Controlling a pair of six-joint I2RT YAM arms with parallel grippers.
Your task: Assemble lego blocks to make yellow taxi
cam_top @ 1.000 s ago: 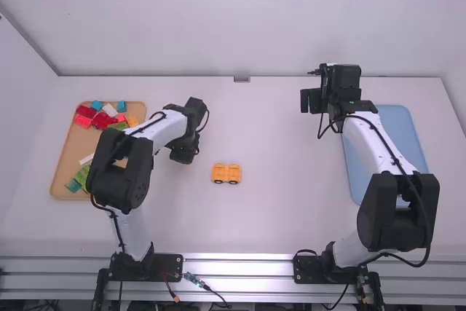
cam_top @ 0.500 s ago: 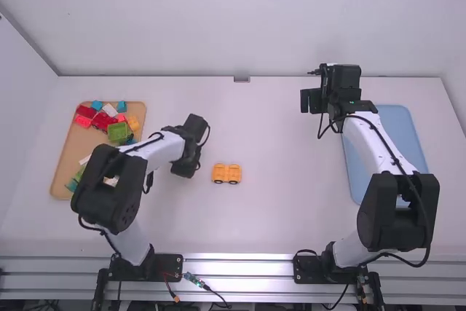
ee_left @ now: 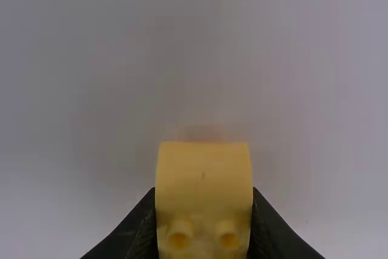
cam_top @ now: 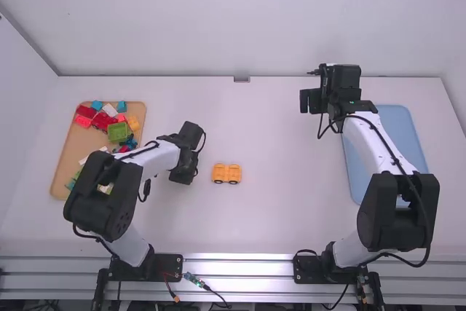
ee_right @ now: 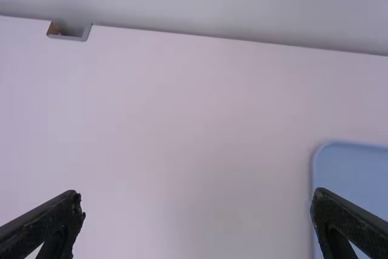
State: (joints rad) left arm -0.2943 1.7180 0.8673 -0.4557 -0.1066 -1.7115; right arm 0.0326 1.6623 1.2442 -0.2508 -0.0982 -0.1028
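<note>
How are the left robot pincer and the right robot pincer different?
The left pincer is shut on a yellow block; the right pincer is wide open, holding nothing. The left pincer is nearer the orange wheeled piece; the right pincer is nearer the blue tray. Both are black with two fingers.

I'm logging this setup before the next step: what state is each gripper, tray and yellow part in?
Left gripper: closed on a yellow block.
Yellow block: gripped between two fingers.
Right gripper: open, nothing between its fingers.
Yellow car part: on the table, ungripped, black wheels fitted.
Brown tray: holding loose, mixed-colour blocks.
Blue tray: flat on the table, partly hidden by the right arm.
</note>
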